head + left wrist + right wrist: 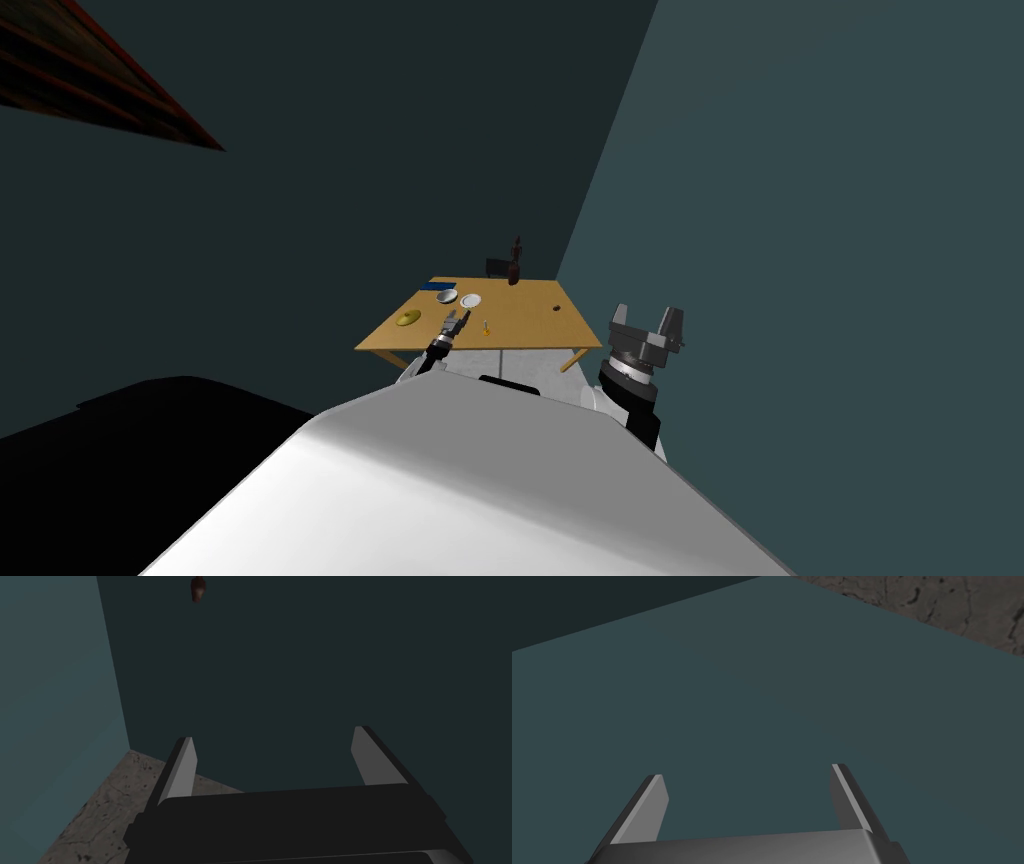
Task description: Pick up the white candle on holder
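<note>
Item: candle on holder, small, is being carried by the table just beside the left gripper, jaws being held spread; right gripper, jaws likewise spread, being held aside; judged best: jaws being lowered slowly around the stem, centred, before closing.

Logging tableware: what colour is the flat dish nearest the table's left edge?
The dish is yellow; head view.

Bare tabletop around candle; bowl, plate beyond left claw.
</note>
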Tool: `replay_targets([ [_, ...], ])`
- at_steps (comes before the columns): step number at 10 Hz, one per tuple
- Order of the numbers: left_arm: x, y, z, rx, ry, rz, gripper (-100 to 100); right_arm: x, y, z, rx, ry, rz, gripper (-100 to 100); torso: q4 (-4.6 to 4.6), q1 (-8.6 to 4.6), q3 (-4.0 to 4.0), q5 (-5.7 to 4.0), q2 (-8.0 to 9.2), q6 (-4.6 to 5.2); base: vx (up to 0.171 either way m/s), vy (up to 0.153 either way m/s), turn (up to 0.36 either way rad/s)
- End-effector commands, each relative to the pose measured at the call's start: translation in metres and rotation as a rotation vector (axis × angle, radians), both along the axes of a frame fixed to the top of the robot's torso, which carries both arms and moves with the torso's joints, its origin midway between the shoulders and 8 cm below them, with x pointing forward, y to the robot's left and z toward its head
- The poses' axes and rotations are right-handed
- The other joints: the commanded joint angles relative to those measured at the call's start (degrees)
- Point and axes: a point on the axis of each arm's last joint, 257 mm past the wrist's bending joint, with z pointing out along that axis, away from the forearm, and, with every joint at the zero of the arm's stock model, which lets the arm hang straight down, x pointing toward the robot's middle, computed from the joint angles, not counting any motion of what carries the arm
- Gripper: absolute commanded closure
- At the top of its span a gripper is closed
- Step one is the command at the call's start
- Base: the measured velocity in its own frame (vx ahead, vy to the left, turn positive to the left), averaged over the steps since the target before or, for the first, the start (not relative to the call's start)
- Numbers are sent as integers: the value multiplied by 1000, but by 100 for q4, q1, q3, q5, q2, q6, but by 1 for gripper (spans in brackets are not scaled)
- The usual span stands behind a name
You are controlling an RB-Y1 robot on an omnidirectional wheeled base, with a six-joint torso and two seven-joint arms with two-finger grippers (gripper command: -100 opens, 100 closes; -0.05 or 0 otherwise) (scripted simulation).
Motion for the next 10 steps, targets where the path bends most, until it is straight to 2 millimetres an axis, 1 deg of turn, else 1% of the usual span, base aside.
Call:
replay_targets([
  [1,-2,4,-17,21,34,11,-100,0,0,0,0,0,0,0,0,0,0,0,0,0,-15,24,-83],
  [2,2,6,-24,65,44,17,-100,0,0,0,0,0,0,0,0,1,0,0,0,-2,-21,32,-128],
  [3,-1,8,-36,60,69,22,-100,0,0,0,0,0,0,0,0,4,1,1,2,0,-23,30,-47],
  [4,-1,8,-36,60,69,22,-100,0,0,0,0,0,0,0,0,3,2,1,3,-3,-10,14,17],
  [5,3,8,-41,102,74,25,-100,0,0,0,0,0,0,0,0,-1,0,0,0,-3,-15,19,-123],
  [6,-1,11,-54,96,104,30,-100,0,0,0,0,0,0,0,0,0,0,0,0,0,-16,28,-67],
  [7,6,10,-53,138,96,31,-100,0,0,0,0,0,0,0,0,2,0,0,0,-3,-29,39,-87],
  [8,1,12,-67,132,126,35,-100,0,0,0,0,0,0,0,1,6,2,1,3,-1,-22,35,-71],
  [9,7,11,-69,168,126,35,-100,0,0,0,0,0,0,0,0,5,2,1,3,-3,-24,35,-133],
  [10,2,13,-81,163,153,38,-100,0,0,0,0,0,0,0,1,5,2,1,3,-1,-19,28,-69],
])
